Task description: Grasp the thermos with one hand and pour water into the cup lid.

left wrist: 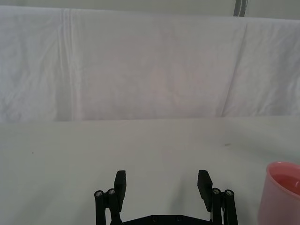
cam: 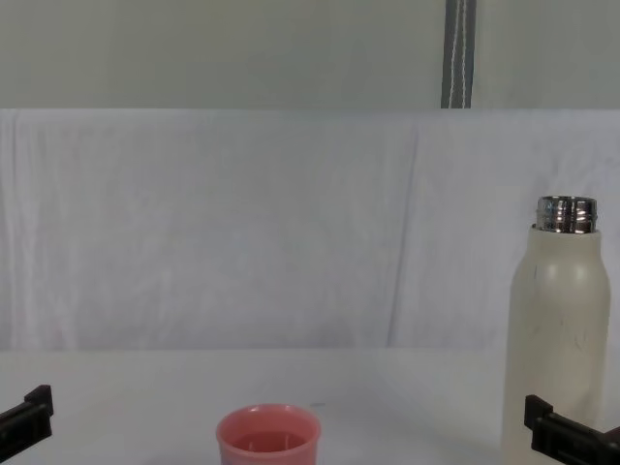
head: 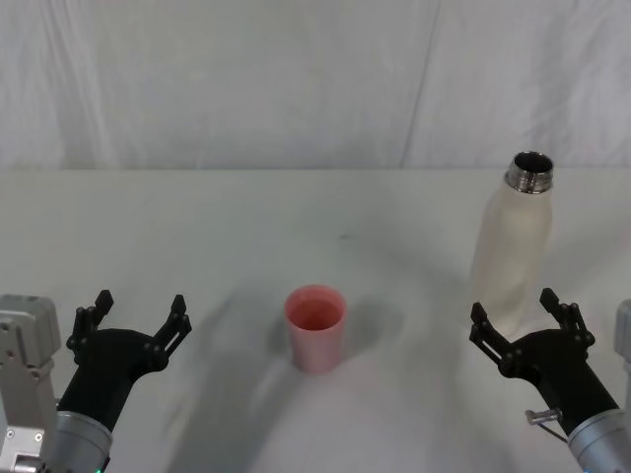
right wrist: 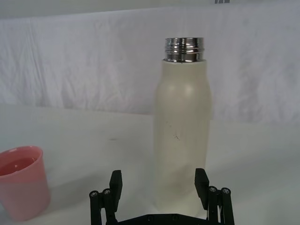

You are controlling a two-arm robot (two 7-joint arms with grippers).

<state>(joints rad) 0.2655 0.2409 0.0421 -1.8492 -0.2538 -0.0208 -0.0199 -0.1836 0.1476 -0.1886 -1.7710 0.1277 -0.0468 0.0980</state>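
The cream-white thermos (head: 513,246) stands upright on the right of the white table, its steel neck uncapped; it also rises in the right wrist view (right wrist: 183,136) and the chest view (cam: 560,329). My right gripper (head: 530,317) is open just in front of its base, fingers apart and not touching it (right wrist: 159,186). The pink cup lid (head: 315,327) stands upright at the table's middle, with liquid visible inside (cam: 268,443). My left gripper (head: 138,313) is open at the near left with nothing between its fingers (left wrist: 161,183); the cup lid (left wrist: 282,193) lies off to its side.
A white cloth hangs as a backdrop (head: 296,79) behind the table. A grey vertical pole (cam: 457,53) rises behind the backdrop. Bare tabletop lies between the cup lid and the thermos.
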